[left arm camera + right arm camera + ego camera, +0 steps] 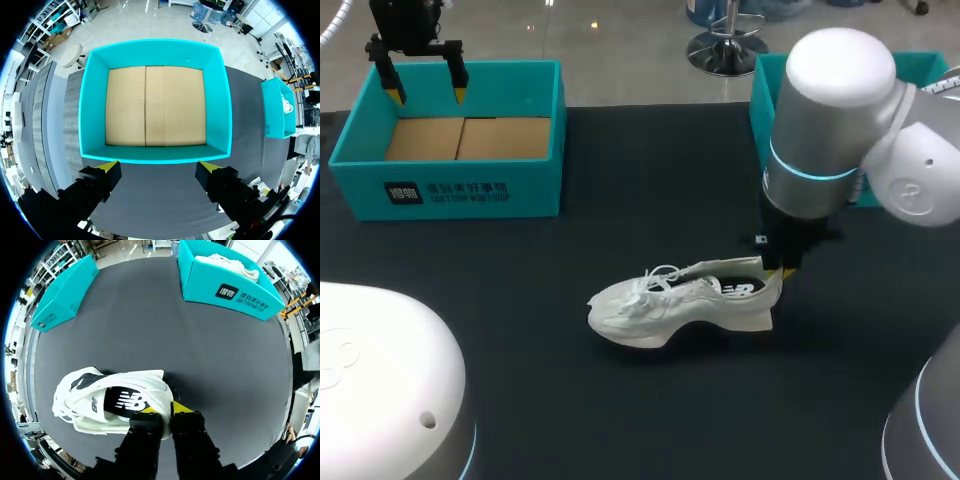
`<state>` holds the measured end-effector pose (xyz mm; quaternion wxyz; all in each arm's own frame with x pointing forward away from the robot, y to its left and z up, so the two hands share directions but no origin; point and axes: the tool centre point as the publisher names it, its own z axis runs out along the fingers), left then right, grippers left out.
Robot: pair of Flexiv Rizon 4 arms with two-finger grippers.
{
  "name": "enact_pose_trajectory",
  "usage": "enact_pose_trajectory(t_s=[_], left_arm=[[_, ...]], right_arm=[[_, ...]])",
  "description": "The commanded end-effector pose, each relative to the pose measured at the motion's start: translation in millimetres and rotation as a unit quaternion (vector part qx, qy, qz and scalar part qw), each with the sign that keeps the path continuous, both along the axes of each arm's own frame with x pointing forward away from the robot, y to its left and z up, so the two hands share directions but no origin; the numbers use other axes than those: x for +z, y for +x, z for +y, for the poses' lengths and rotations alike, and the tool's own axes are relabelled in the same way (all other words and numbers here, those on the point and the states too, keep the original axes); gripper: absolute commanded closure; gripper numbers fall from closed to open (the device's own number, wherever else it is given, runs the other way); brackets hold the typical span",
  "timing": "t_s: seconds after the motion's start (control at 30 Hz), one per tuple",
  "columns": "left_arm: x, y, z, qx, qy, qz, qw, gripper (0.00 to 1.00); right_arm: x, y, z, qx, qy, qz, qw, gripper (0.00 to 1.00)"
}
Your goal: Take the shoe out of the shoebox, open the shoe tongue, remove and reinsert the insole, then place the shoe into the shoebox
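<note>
The table (650,200) carries two teal boxes set well apart. The shoebox (470,185) at the left side is open and holds nothing; only its bare cardboard floor shows. The other box (766,85), at the right, has something white in it that I cannot make out.

The shoe (680,305) stands upright on its sole on the table between the two boxes, nearer the front and well apart from the shoebox, with its toe toward the left and its heel toward the right. Taking it out of the shoebox is therefore done. Putting it back is not.

The steps in between are harder to judge. The mouth of the shoe looks open, and the dark insole (125,402) lies inside it, so it is either not out yet or already back in. The pictures do not settle which.

The right tool (166,410) is at the heel with its fingers set narrow. One yellow tip is inside the collar and the other outside it, so it appears to pinch the heel wall. The left tool (159,166) hangs above the near wall of the shoebox, fingers spread wide and holding nothing, far from the shoe.
</note>
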<state>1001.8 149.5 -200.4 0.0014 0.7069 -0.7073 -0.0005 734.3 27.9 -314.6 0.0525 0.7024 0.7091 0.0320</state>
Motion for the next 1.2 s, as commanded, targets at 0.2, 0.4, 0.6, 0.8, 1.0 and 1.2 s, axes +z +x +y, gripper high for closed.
enact_pose_trajectory(t_s=[0.2, 0.4, 0.6, 0.8, 1.0, 1.2], left_arm=[[0, -0.5, 0, 0.0, 0.0, 0.0, 1.0, 0.0], [0, -0.5, 0, 0.0, 0.0, 0.0, 1.0, 0.0], [0, -0.5, 0, 0.0, 0.0, 0.0, 1.0, 0.0], [0, -0.5, 0, 0.0, 0.0, 0.0, 1.0, 0.0], [0, -0.5, 0, 0.0, 0.0, 0.0, 1.0, 0.0], [0, -0.5, 0, 0.0, 0.0, 0.0, 1.0, 0.0]], right_arm=[[-24, 17.8, 1, 0.007, 0.001, 0.012, 1.0, 1.0], [-35, 18.3, -2, 0.004, 0.004, 0.015, 1.0, 1.0], [-32, 16.7, -5, -0.002, 0.009, 0.016, 1.0, 0.0], [-9, 15.0, -10, -0.001, 0.039, -0.007, 0.999, 0.0], [29, 19.6, -5, 0.176, 0.074, -0.016, 0.981, 0.0], [54, 3.0, 0, 0.468, 0.138, 0.016, 0.873, 0.0]])
